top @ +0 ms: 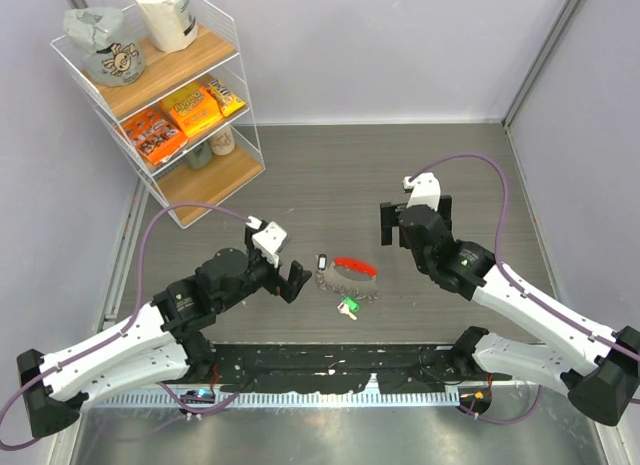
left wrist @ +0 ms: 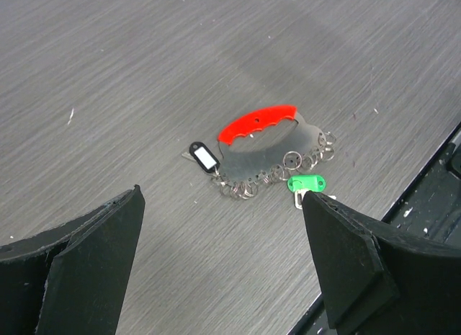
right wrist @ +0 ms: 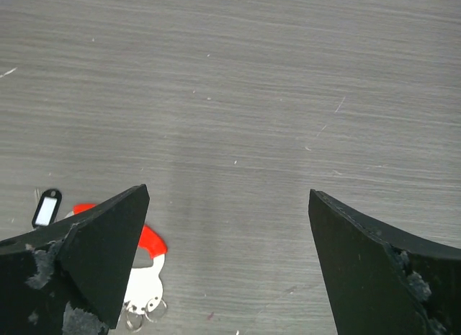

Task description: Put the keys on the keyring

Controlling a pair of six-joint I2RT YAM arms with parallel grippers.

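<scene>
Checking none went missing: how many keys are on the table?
2. The black key lies at the keyring's left end, the green key at its near edge. None looks hidden.

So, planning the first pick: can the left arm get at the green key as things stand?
Probably yes. The left gripper is open, facing the green key, with nothing between. The key lies flat right beside the keyring, so pinching it alone may be fiddly.

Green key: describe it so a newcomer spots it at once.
Toward the front-centre of the grey table lies the red-and-silver keyring. The green key sits at its near edge; its bright green head sets it apart from the black key.
</scene>
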